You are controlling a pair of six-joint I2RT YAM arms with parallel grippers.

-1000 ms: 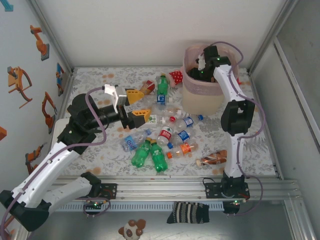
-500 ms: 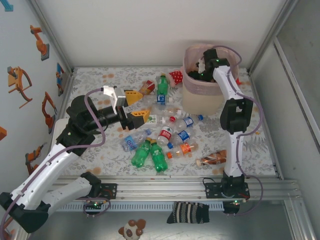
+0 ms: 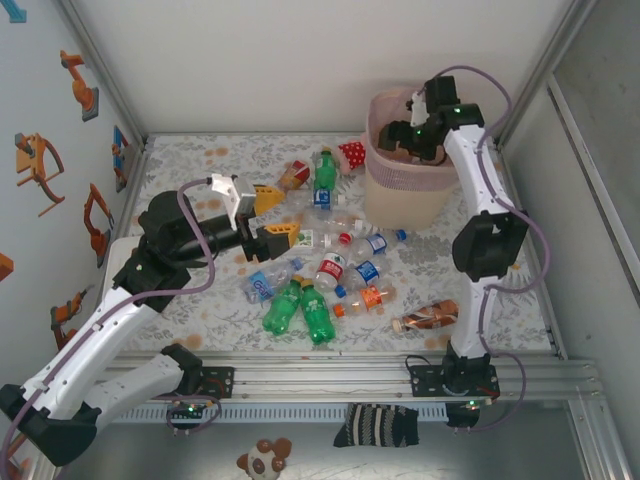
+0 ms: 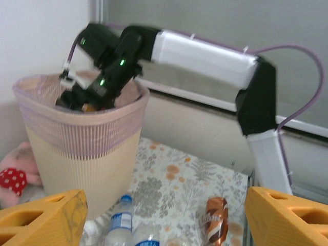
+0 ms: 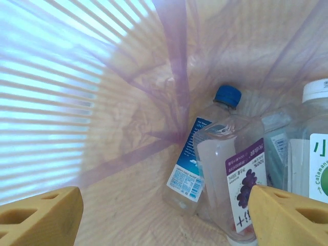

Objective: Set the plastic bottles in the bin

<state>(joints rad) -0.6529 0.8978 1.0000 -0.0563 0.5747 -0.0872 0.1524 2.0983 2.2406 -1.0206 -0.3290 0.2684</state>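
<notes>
right tool point(image 5: 164, 215) inside the mouth of the bin point(image 3: 400, 205), pointed down into it, yellow fingers spread wide, nothing pinched between them. inside, seen past those fingers: a clear blue-capped bottle point(image 5: 205, 148) leaning on the pink-lined wall, a grape-labelled bottle point(image 5: 245, 187) just beside it, a white-capped bottle point(image 5: 315, 154) at the right edge.

bin upright at the far right of the tabletop point(image 3: 190, 165), pink mesh above, beige below.

left tool point(image 3: 275, 213) high over the left middle of the tabletop, aimed toward the loose bottles, fingers likewise spread and empty.

loose on the tabletop, between the two arms:
- two green bottles point(image 3: 317, 315) side by side toward the near edge
- an orange bottle point(image 3: 368, 297) just right of them
- a cluster of clear bottles point(image 3: 368, 270) with blue, red and white labels, in front of the bin
- another green bottle point(image 3: 325, 168) farther back, left of the bin
- a brown bottle point(image 3: 428, 316) lying apart at the near right, close to the right arm.

red white-dotted soft item point(image 3: 352, 153) just beside the bin's left wall.
</notes>
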